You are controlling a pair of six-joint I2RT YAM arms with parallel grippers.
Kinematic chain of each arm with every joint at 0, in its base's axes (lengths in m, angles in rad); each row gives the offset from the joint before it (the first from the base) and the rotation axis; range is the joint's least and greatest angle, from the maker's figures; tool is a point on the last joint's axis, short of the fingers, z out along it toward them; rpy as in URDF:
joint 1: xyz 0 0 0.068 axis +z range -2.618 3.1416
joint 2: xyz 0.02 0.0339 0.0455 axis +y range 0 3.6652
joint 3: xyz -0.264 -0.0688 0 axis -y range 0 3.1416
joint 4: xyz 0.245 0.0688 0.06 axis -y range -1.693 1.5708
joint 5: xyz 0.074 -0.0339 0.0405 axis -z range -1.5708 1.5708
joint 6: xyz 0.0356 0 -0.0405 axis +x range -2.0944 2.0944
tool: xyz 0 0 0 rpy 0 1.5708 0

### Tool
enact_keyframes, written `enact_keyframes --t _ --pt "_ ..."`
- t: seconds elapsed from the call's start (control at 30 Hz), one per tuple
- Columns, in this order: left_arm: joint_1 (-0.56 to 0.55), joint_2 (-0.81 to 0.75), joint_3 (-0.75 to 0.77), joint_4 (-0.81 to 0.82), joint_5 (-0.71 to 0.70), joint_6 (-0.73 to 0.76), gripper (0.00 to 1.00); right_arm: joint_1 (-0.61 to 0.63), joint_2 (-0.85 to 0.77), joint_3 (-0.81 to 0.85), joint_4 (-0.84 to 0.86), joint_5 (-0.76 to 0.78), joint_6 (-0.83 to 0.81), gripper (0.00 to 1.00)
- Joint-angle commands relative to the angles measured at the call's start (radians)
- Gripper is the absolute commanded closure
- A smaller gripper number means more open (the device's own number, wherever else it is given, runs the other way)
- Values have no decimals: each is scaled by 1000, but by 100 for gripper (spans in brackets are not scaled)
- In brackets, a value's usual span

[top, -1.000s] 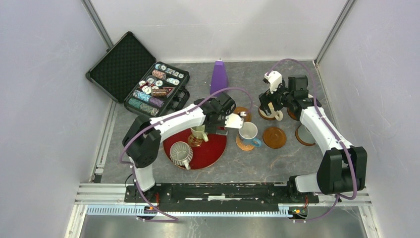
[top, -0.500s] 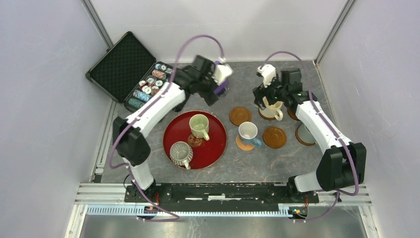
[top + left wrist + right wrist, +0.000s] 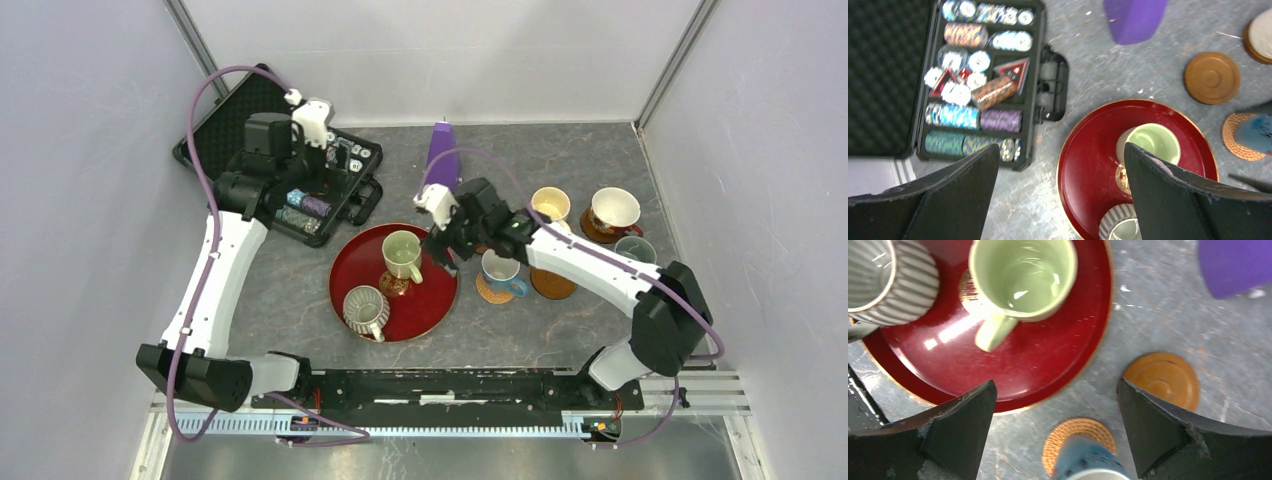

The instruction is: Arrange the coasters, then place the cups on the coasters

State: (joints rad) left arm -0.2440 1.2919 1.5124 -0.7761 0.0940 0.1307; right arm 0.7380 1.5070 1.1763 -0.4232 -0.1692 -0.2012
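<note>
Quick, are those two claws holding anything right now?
Left gripper: open, holding nothing.
Right gripper: open, holding nothing.

6 cups, min. 4 coasters visible, 1 red tray, 1 purple cone, 1 chip case.

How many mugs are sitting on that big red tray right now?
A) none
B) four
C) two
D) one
C: the pale green mug and the ribbed grey mug both stand on the red tray, and nothing else with a handle is on it.
</note>
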Motion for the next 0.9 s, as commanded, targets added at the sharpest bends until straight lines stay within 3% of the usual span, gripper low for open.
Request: enact_keyframes --t 0.0,0.2,0.53,0.73,0.87 --pt "86 -35 -52 12 41 -102 0 103 60 26 41 106 117 3" --pt "138 -66 -73 23 65 -121 0 175 177 89 73 163 249 8" --pt "172 -107 -106 25 62 -120 0 181 316 135 108 194 349 22" --pt "175 -118 -119 24 62 -109 0 179 350 150 115 216 326 41" --pt "175 -113 -127 26 63 -103 0 179 338 147 110 209 309 60"
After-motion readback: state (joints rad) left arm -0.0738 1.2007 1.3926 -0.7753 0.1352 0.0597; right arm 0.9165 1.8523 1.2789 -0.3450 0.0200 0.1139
